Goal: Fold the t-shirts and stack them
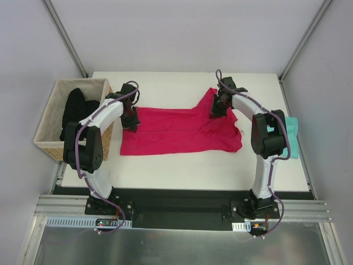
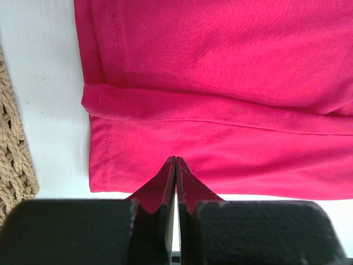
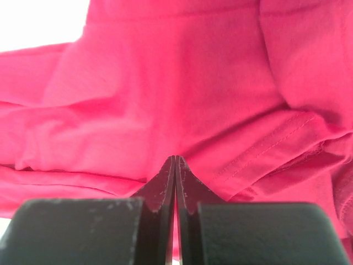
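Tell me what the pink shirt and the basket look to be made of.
Pink shirt: soft matte knit cloth, perhaps cotton jersey; it drapes in folds, with stitched hems. Basket: pale woven fibre, seemingly twisted rope or grass; braided strands show.

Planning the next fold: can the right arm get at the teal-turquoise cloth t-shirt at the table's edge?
Probably yes: the teal t-shirt lies uncovered beside its elbow, and the right gripper seems shut but empty above the magenta-pink cloth t-shirt.

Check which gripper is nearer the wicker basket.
Left. The left gripper is at the pink shirt's hem end, close beside the basket. The right gripper is over the shirt's opposite end, the whole shirt away from it.
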Available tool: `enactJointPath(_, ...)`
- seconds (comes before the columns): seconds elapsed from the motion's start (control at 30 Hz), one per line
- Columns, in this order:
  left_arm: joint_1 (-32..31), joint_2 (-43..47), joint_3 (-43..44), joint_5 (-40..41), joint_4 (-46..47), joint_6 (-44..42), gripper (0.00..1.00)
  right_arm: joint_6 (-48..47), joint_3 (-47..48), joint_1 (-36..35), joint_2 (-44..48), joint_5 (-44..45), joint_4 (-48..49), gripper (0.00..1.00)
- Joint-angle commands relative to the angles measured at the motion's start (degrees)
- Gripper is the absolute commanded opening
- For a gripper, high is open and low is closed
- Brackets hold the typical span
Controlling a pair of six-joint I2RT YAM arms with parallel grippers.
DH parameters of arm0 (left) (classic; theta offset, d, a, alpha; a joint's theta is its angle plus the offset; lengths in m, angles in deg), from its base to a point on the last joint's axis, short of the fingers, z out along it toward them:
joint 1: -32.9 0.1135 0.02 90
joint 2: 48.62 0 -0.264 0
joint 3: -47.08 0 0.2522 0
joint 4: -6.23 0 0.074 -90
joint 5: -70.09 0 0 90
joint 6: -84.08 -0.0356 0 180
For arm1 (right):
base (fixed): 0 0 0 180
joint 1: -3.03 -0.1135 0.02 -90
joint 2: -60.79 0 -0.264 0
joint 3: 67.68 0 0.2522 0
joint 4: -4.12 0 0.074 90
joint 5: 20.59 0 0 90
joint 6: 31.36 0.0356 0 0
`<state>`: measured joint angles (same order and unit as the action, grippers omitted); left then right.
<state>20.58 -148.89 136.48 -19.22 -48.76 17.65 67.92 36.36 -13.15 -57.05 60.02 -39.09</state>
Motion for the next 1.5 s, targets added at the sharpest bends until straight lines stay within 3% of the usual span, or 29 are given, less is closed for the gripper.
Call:
enactJointPath(0.0, -0.1, -0.3, 1.5, 1.7, -1.3, 0.2, 0.0, -1.7, 4.3, 0.4, -0.9, -0.5, -3.5, 0.01)
enactJointPath(0.23, -0.1, -1.1, 2.2, 1.0, -1.3, 0.1, 0.0, -2.8, 1.4, 0.2, 3.8, 2.8, -3.4, 0.01)
enactJointPath(0.37, -0.1, -1.9, 3.0, 0.2, -1.3, -0.1, 0.0, -3.0, -2.1, 0.3, 7.4, 6.1, -3.5, 0.29)
enactJointPath(0.47, -0.1, -2.2, 3.6, 0.1, -1.3, -0.2, 0.0, -1.8, -6.8, 0.3, 10.9, 7.0, -0.9, 0.41)
enactJointPath(0.67, -0.2, -1.8, 3.6, 0.1, -1.3, -0.3, 0.0, 0.1, -12.0, -1.0, 14.4, 8.0, 0.6, 0.4)
enactJointPath(1.0, -0.1, -1.2, 2.6, 0.8, -1.3, -0.2, 0.0, 1.5, -13.6, -4.2, 13.6, 7.8, 1.3, 0.25)
enactJointPath(1.47, -0.1, -2.1, 3.6, 0.7, -1.4, -0.4, 0.0, 3.7, -20.1, -5.1, 16.5, 8.2, 4.2, 0.33)
